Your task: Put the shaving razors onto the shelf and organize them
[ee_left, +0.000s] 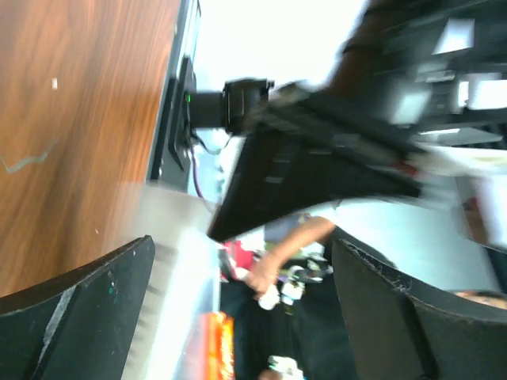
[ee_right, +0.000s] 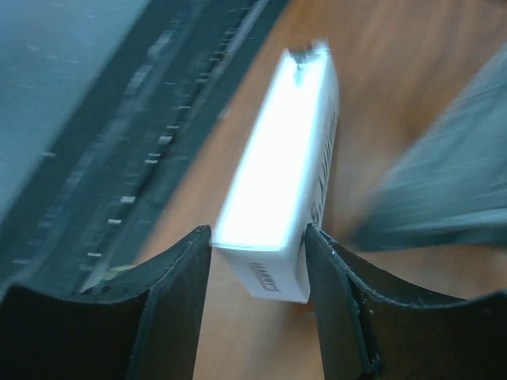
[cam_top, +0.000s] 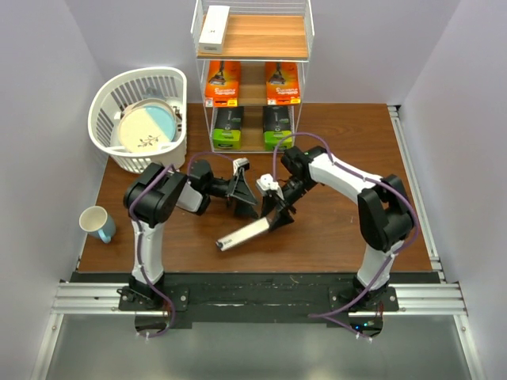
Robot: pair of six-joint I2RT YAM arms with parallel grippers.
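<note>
Clamping the long white box (ee_right: 277, 182) above the table (cam_top: 333, 237), right gripper (ee_right: 257, 237) — left gripper (ee_left: 242, 245) gapes empty.

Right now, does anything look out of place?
Yes. One long white box is held crooked above the table, with the right gripper closed around it, while five other packs sit neatly on the shelf.

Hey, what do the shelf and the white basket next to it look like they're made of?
Shelf: thin white frame, probably coated metal wire; brown boards with visible grain, likely wood or wood veneer, satin finish. White basket: apparently moulded plastic, judging by its even slats and smooth, thick rim.
</note>
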